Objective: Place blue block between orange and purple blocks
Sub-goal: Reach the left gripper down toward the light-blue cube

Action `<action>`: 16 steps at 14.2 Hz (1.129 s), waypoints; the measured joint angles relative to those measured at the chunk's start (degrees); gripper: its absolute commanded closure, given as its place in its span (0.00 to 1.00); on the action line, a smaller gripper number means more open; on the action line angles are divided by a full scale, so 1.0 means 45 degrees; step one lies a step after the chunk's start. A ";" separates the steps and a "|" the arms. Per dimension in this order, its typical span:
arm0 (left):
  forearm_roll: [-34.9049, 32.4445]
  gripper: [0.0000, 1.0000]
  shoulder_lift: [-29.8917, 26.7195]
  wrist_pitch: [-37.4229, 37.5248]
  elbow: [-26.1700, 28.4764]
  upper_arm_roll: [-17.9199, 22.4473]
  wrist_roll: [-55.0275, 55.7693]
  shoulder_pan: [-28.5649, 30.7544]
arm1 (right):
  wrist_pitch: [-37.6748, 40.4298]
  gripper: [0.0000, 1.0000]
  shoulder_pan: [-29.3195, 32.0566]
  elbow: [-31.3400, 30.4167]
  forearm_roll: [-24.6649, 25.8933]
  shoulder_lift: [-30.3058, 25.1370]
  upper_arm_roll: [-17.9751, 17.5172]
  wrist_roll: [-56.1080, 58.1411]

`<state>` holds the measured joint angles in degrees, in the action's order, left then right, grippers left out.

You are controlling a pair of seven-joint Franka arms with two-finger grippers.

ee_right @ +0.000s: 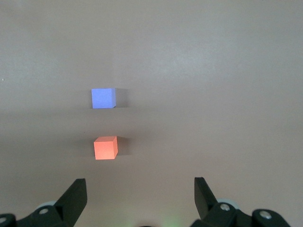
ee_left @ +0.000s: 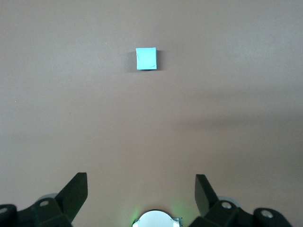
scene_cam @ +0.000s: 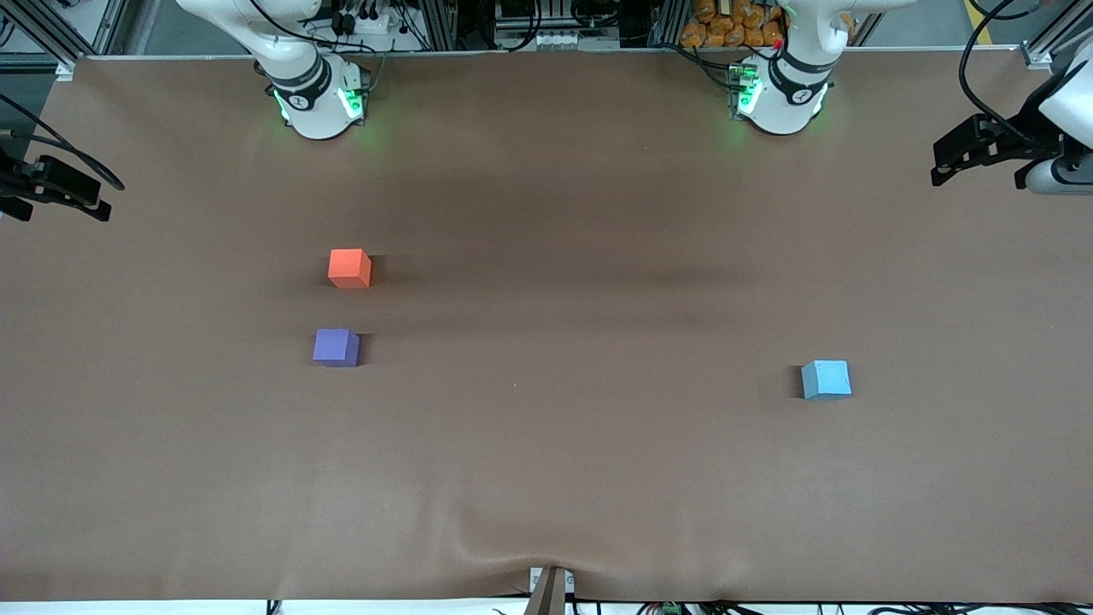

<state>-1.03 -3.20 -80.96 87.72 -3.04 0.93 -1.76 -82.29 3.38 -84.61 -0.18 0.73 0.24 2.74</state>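
Note:
The blue block (scene_cam: 826,379) sits alone on the brown table toward the left arm's end; in the left wrist view the blue block (ee_left: 146,58) lies well ahead of my left gripper (ee_left: 141,189), which is open and holds nothing. The orange block (scene_cam: 349,267) and the purple block (scene_cam: 336,348) stand toward the right arm's end, a gap between them, the purple one nearer the front camera. Orange block (ee_right: 105,147) and purple block (ee_right: 103,98) lie ahead of my open, empty right gripper (ee_right: 140,191). Both grippers hang high over the table's ends: left gripper (scene_cam: 978,166), right gripper (scene_cam: 60,203).
The brown table cover (scene_cam: 546,444) has a wrinkle at its front edge around a small clamp (scene_cam: 549,589). The left arm's base (scene_cam: 779,94) and the right arm's base (scene_cam: 316,98) stand along the back edge.

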 measured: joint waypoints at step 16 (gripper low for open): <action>-0.0664 0.00 0.4426 -0.2751 0.1025 -0.0004 -0.0519 -0.0166 | 0.0009 0.00 0.0015 -0.0006 0.0001 0.0013 0.0020 -0.0011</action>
<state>-4.02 16.71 -93.34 92.33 -3.05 -1.41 -2.51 -82.25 3.44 -84.64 -0.18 0.79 0.33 2.69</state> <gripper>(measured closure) 0.000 0.000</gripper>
